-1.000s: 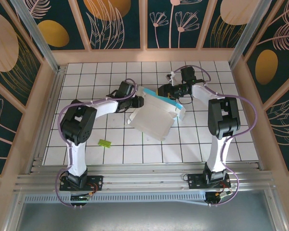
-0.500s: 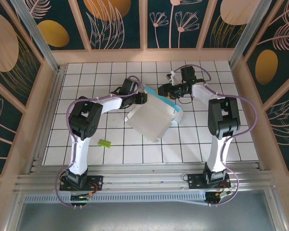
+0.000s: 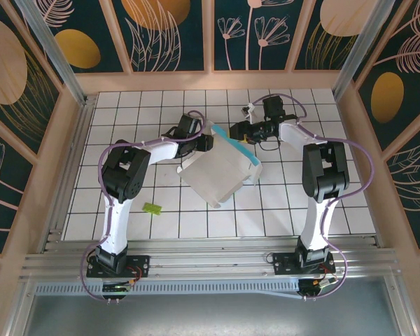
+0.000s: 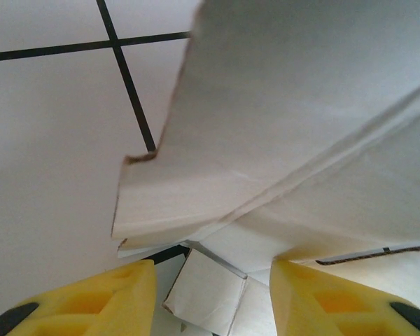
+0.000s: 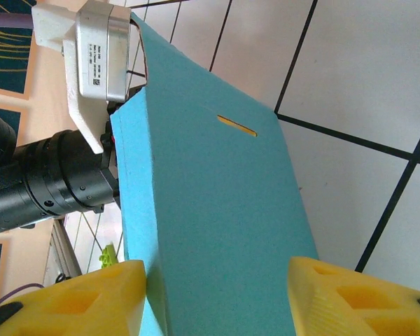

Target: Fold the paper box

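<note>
The paper box point(image 3: 219, 170) lies mid-table, its white side up, with a turquoise wall point(image 3: 242, 148) raised along its far right edge. My left gripper point(image 3: 208, 143) is at the box's far left corner. In the left wrist view its yellow fingers point(image 4: 91, 301) stand apart and the left gripper point(image 4: 210, 302) is open. A small white flap point(image 4: 206, 294) lies in the gap, and a big white panel point(image 4: 287, 105) rises beyond it. My right gripper point(image 3: 240, 131) straddles the turquoise wall point(image 5: 210, 203). The right gripper point(image 5: 217, 301) has a finger against each edge of that wall.
A tiny lime-green scrap point(image 3: 152, 208) lies on the tiles near the left arm, and the scrap point(image 5: 108, 253) also peeks past the turquoise wall. Wooden walls point(image 3: 350, 119) fence the white tiled table point(image 3: 126, 119). The left arm's wrist point(image 5: 56, 182) sits close behind the box.
The left gripper has moved only a little at the box's far left corner. The white panel has swung down and left, and less of the turquoise wall shows. The right gripper has stayed put.
</note>
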You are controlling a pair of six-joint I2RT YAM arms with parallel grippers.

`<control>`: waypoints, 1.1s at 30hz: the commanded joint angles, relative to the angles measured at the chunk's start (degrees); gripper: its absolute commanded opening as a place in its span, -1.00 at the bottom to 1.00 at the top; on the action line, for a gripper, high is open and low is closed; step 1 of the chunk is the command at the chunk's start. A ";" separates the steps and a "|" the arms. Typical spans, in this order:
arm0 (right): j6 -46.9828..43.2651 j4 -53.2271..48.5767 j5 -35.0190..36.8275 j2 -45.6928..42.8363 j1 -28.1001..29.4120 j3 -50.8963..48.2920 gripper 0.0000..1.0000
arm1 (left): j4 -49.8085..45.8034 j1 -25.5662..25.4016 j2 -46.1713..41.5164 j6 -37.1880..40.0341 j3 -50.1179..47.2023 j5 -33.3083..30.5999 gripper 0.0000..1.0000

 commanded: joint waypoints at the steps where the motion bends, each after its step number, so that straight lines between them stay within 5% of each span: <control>1: -0.26 -2.26 4.11 0.64 0.34 1.02 0.12 | -4.56 -0.17 2.87 0.57 -2.66 -0.63 -0.12; 21: 4.71 0.30 11.79 -0.61 -2.25 -0.57 0.12 | -5.40 -0.16 2.32 -1.56 -2.39 2.89 -0.21; 26: 4.28 0.13 11.84 -0.90 -2.20 -0.75 0.12 | -6.64 -0.15 0.61 -0.80 -1.78 -1.42 0.13; 33: 4.18 0.30 11.92 -0.90 -2.21 -0.97 0.12 | -7.59 -0.16 -0.51 0.61 -2.01 -4.67 0.15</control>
